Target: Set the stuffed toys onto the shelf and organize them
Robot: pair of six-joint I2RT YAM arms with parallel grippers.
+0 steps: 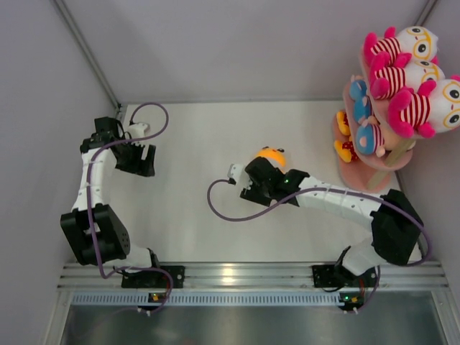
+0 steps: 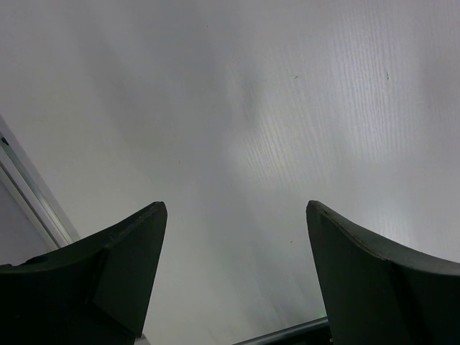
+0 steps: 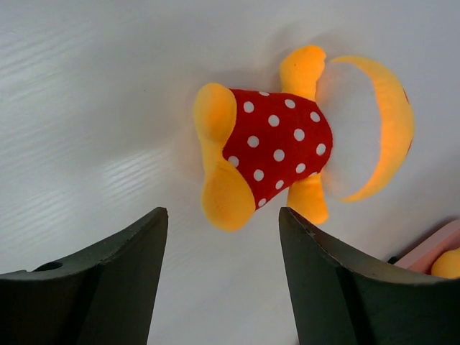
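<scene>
the right gripper [image 1: 260, 169] hovers over an orange-yellow plush toy [image 1: 272, 155] in a red polka-dot outfit, the only toy in view that is off the shelf. the toy lies flat mid-table. in the right wrist view its feet point toward the released fingers [image 3: 136, 244], which stand apart and empty, with the right gripper [image 3: 223, 215] just short of the toy's [image 3: 277, 136] legs.

the step in hand looks like the pick-up. the next move likely calls for a short reach forward and down so the jaws straddle the dotted body, then a close, a lift and a carry right to the pink shelf [image 1: 353, 177].

its top tier is packed with striped toys [image 1: 411, 77], and blue-clad toys [image 1: 366, 122] sit on the middle one. the lowest board, where other polka-dot toys [image 1: 345, 142] sit, appears the fitting spot. that slot is low and tucked under the upper boards, beside the wooden post [image 1: 397, 154], so a sideways entry seems safest.

the shelf stands close to the right wall [image 1: 431, 194] and leaves little swing room there. the white table [image 1: 194, 136] is open to the left.

the left gripper [image 1: 136, 159] is parked near the far left corner, its fingers [image 2: 129, 251] spread wide over bare table and holding nothing.
</scene>
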